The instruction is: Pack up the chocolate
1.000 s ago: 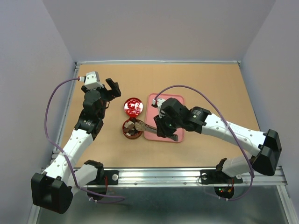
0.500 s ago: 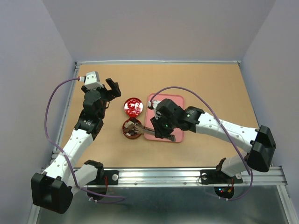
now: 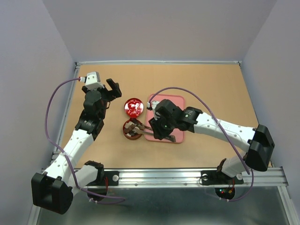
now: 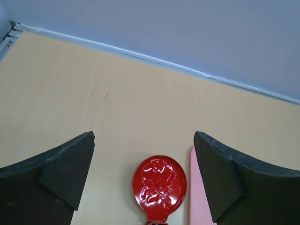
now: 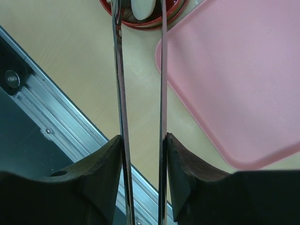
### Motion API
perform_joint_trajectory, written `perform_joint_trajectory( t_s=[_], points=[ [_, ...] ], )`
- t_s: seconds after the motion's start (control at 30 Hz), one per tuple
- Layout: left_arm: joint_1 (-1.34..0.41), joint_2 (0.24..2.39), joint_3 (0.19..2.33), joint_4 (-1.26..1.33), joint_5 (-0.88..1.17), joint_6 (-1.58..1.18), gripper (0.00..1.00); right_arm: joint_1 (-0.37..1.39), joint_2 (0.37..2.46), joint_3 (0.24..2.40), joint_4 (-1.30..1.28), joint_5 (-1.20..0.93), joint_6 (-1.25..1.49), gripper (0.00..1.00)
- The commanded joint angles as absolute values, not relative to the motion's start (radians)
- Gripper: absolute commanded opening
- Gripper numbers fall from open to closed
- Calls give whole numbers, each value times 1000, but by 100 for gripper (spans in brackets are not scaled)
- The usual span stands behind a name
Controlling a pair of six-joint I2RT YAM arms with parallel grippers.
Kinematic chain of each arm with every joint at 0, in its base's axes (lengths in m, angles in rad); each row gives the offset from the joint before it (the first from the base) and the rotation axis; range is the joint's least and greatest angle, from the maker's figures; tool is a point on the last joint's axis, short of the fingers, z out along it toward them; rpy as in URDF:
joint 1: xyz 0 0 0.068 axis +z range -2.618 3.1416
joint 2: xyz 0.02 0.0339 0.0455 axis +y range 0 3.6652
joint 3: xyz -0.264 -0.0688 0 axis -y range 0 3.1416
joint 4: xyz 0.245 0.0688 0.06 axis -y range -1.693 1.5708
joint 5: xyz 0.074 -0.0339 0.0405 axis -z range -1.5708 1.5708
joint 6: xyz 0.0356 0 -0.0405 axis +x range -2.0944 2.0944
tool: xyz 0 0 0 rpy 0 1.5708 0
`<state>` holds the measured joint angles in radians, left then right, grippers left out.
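The chocolate (image 3: 132, 127), dark brown and cream-white pieces, lies in a round red tin base (image 3: 126, 134) left of the pink tray (image 3: 177, 101). My right gripper (image 3: 161, 130) is shut on metal tongs (image 3: 143, 125) whose tips reach into the tin. In the right wrist view the gripper (image 5: 143, 138) squeezes the tongs (image 5: 161, 70), and a cream-white piece (image 5: 142, 8) sits between their tips at the tin (image 5: 174, 10). My left gripper (image 3: 112, 89) is open and empty above the table, also in the left wrist view (image 4: 144, 136).
The embossed red tin lid (image 3: 133, 107) lies just behind the tin base; it also shows in the left wrist view (image 4: 159, 185), beside the tray's edge (image 4: 199, 197). The tray (image 5: 234, 79) holds nothing visible. A metal rail (image 5: 56, 126) runs along the near table edge.
My right arm has moved down a little, keeping the tongs' tips in the tin base. The left arm has not moved.
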<state>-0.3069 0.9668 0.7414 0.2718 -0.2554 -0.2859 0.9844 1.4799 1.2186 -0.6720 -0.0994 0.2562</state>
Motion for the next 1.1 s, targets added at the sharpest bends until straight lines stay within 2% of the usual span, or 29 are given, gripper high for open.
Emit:
perform_joint_trajectory(
  t_s=[0.0, 0.07, 0.33, 0.63, 1.07],
  points=[
    [-311, 960, 785, 307, -259, -273, 99, 994, 1463, 1270, -620, -68, 244, 48],
    [-311, 960, 787, 307, -259, -273, 99, 994, 1466, 1270, -620, -66, 241, 51],
    [-311, 954, 784, 304, -262, -273, 99, 994, 1453, 1267, -618, -11, 250, 52],
    [-313, 950, 782, 304, -262, -275, 99, 994, 1330, 1252, -601, 184, 305, 49],
    [-313, 945, 787, 299, -262, -276, 99, 989, 1298, 1224, -603, 293, 325, 47]
  ],
)
